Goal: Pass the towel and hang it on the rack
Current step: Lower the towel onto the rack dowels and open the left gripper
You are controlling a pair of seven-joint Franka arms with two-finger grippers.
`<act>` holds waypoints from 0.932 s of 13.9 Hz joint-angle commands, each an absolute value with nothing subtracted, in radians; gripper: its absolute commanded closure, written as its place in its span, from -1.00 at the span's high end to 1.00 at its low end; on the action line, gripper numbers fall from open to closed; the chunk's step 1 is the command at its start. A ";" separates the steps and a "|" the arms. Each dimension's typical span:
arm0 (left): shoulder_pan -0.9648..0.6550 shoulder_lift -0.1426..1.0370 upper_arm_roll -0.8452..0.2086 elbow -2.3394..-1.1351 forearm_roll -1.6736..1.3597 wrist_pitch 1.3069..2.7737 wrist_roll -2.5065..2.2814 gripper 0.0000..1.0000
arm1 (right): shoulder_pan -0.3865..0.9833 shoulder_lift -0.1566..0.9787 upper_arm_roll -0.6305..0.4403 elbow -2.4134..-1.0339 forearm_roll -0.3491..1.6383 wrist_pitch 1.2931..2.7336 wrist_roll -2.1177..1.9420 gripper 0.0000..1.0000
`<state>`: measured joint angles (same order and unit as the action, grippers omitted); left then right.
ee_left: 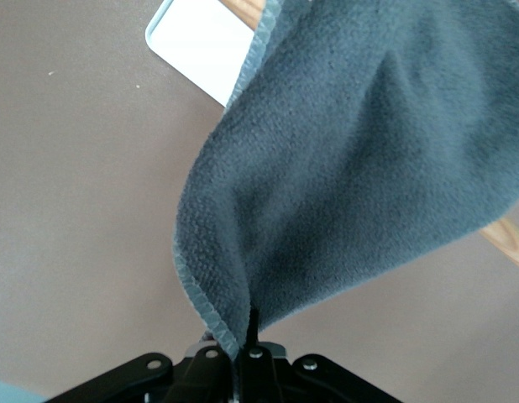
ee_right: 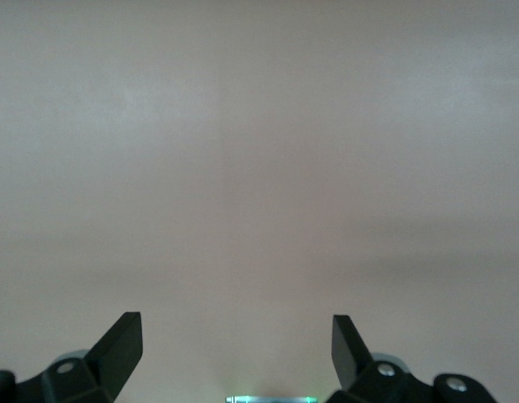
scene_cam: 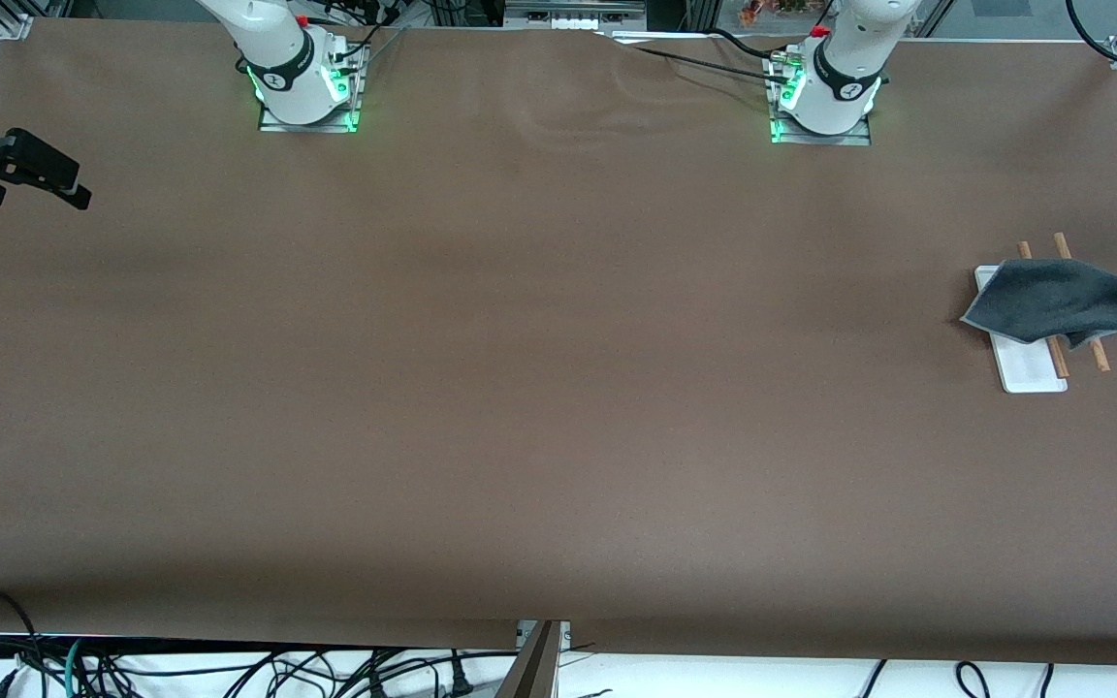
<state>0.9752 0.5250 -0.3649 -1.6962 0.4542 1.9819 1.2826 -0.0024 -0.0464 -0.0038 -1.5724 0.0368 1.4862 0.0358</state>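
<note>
**Ana:** Start with the table (scene_cam: 520,388): one wide brown surface, and all the action sat at the left arm's end of it. What did you have there?

**Ben:** The rack (scene_cam: 1032,373) stood at that end, white base flat on the table, its two brown rods running over it. And the towel (scene_cam: 1053,301) was draped across those rods, grey face up, no pink showing from the front view.

**Ana:** So the pass looked finished?

**Ben:** I judged it so. The cloth was with the left arm alone, well apart from the right. The hanging itself was partway: the towel lay over both rods, but one corner was pulled out taut toward the edge of the table instead of falling free.

**Ana:** Because the left gripper (ee_left: 243,348) had not let go?

**Ben:** Right. In its wrist view the fingers were pinched close together on a corner of the towel (ee_left: 360,168), the grey edging bunched between them. What remained, I reckoned, was to release and draw clear.

**Ana:** And the right gripper (scene_cam: 20,165)?

**Ben:** It waited over the right arm's end of the table, fingers (ee_right: 121,340) spread wide, nothing between them.
</note>
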 commanded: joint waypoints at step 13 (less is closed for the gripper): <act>0.965 0.451 -0.495 -1.530 0.358 1.777 1.212 1.00 | -0.029 0.001 0.071 -1.536 -0.025 1.517 0.012 1.00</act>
